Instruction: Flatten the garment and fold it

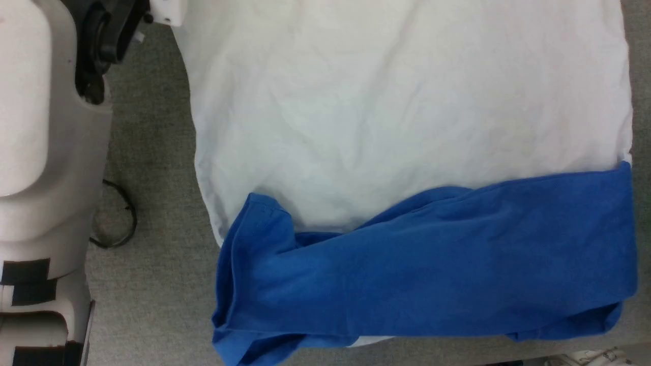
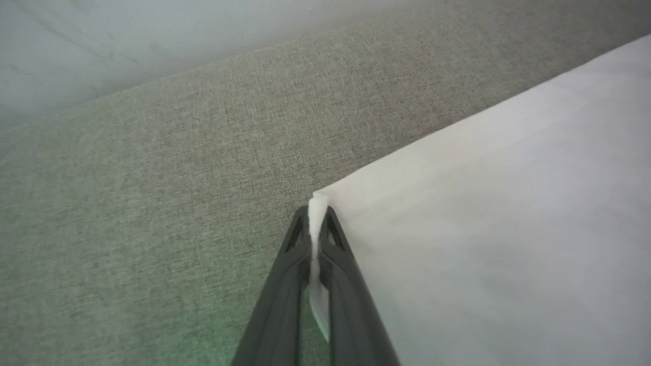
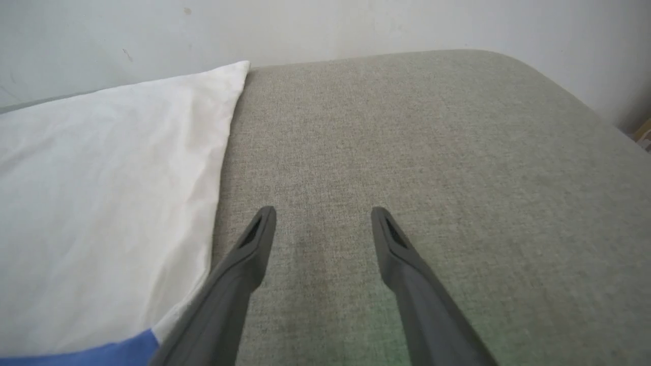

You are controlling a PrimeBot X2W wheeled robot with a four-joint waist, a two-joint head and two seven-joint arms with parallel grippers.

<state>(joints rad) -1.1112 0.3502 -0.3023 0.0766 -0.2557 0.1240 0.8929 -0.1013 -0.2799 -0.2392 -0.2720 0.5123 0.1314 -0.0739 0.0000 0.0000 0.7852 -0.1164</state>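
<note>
One garment corner pinched between left jaws; right jaws apart, empty.

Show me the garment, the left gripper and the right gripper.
garment (image 1: 407, 101), head view, on its white body.
left gripper (image 2: 318, 219), left wrist view, between fingertips shut on the white corner.
right gripper (image 3: 323, 213), right wrist view, midway between its open fingertips.

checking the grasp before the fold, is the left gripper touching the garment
Touching. The left wrist view shows the left gripper shut on a white corner of the garment, with a strip of cloth pinched in its grip.
</note>
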